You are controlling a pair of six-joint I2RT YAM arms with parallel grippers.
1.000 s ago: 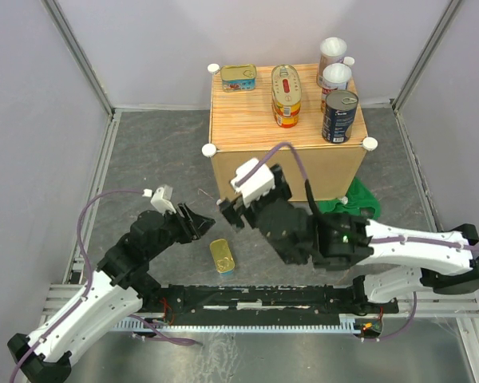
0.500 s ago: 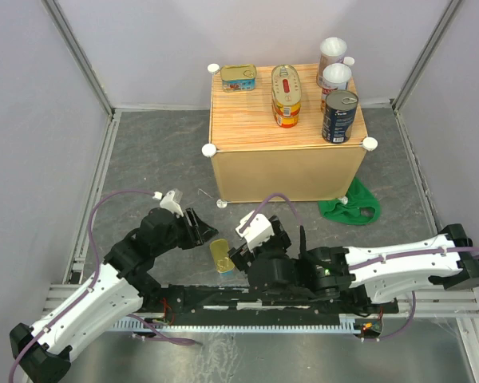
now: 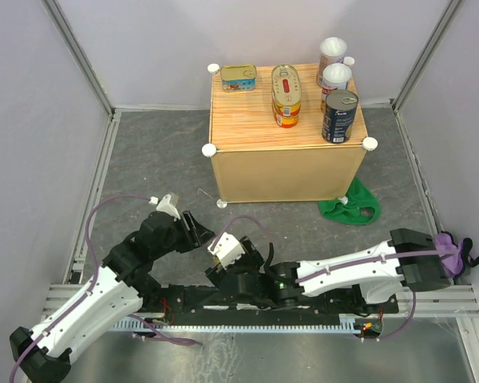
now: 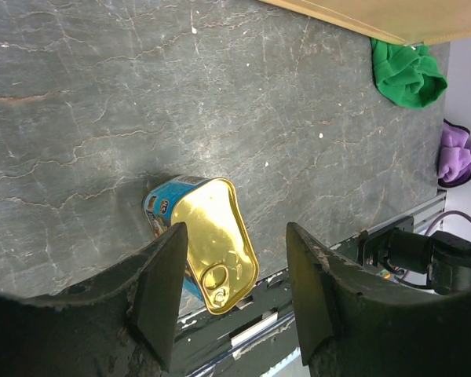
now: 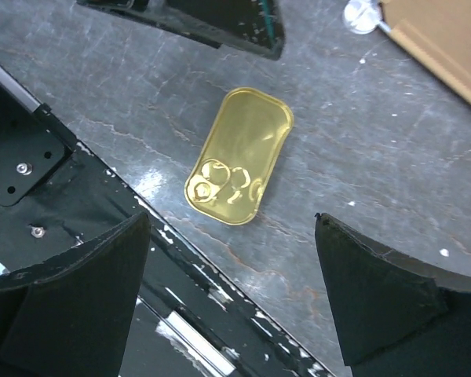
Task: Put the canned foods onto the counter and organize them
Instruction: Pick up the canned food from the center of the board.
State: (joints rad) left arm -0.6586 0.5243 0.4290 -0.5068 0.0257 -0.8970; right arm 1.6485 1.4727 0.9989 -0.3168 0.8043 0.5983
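**Counter** (image 3: 286, 170), plank top, stocked so far:
- one rectangular gold-lidded tin (image 3: 239, 77) at the far left corner
- a stack of oval gold tins (image 3: 286, 97) with red labels, mid-top
- two white-lidded cylinders (image 3: 335, 77) at the far right
- one dark blue cylinder (image 3: 339, 116) at the near right edge

All stand upright with lids on.

**Outstanding:** one floor tin (image 5: 239, 155), rectangular with blue sides. It lies flat on the grey floor by the arm bases, gold lid and ring pull up, well apart from the counter.

**Left gripper** (image 3: 196, 230): jaws parted, aimed at the floor tin and not touching it.

**Right gripper** (image 3: 223, 265): jaws spread wide above the same tin, grasping nothing.

**Status, by my reckoning:** nearly complete, with one tin left to lift. The near left of the plank top looks free for it.

**Not stock:** green cloth (image 3: 349, 204), on the floor at the counter's right foot.
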